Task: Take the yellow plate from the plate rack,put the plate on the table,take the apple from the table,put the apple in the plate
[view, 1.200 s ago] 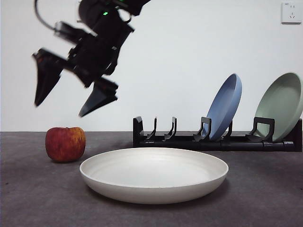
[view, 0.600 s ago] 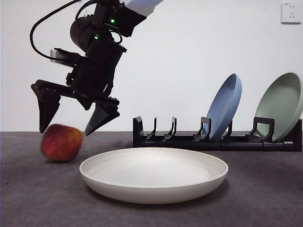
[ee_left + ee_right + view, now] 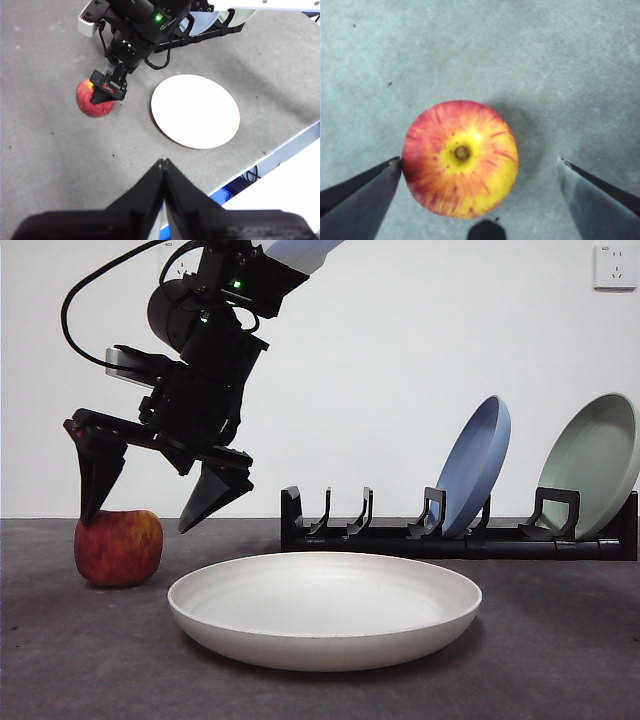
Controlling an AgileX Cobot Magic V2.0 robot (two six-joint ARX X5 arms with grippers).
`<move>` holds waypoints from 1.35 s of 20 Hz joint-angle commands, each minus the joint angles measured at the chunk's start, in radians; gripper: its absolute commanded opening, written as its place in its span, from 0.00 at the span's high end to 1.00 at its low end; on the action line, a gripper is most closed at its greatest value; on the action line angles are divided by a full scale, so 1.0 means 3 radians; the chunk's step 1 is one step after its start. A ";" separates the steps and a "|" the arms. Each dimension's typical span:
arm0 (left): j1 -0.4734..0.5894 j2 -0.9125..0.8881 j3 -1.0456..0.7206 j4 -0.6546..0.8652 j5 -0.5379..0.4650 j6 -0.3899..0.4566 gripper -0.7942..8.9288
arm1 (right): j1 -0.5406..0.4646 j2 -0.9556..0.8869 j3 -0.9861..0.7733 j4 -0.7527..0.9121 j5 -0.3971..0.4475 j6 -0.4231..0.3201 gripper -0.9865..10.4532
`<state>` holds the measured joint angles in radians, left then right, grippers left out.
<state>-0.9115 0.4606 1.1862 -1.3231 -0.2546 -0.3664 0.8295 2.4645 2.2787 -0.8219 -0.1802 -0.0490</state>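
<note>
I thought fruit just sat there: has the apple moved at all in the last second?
Yes. The apple has shifted left, farther from the rack, with one jaw of the open right end effector now at its edge.

**Plain white wall, two sockets**

A bare white wall (image 3: 400,360) fills the space behind, evenly lit. Two white sockets sit high on it. In the left wrist view, blue gear (image 3: 235,189) shows below.

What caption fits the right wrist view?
Open right pincer straddling the apple on the table, one jaw touching it.
</note>
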 commanded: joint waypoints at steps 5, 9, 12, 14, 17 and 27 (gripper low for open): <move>0.0006 -0.0010 -0.0017 0.0019 0.0001 0.0042 0.93 | 0.0036 0.0086 -0.0019 -0.0005 -0.0099 0.0066 0.31; 0.0006 -0.0010 -0.0017 0.0019 0.0001 0.0065 0.93 | 0.0057 0.0086 -0.0019 0.0010 -0.0100 0.0123 0.44; 0.0008 -0.0010 -0.0017 0.0019 0.0001 0.0065 0.93 | 0.0072 0.0131 -0.0020 -0.0006 -0.0098 0.0249 0.45; 0.0006 -0.0010 -0.0017 0.0019 0.0001 0.0079 0.93 | 0.0081 0.0186 -0.0020 -0.0048 -0.0099 0.0275 0.48; 0.0008 -0.0010 -0.0017 0.0019 0.0001 0.0081 0.93 | 0.0094 0.0237 -0.0020 -0.0028 0.0011 0.0290 0.58; 0.0006 -0.0010 -0.0017 0.0018 0.0000 0.0080 0.93 | 0.0114 0.0207 -0.0018 0.0069 0.0052 0.0337 0.92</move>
<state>-0.9115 0.4606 1.1862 -1.3231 -0.2546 -0.3515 0.8581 2.5282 2.2772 -0.8078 -0.1612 0.0418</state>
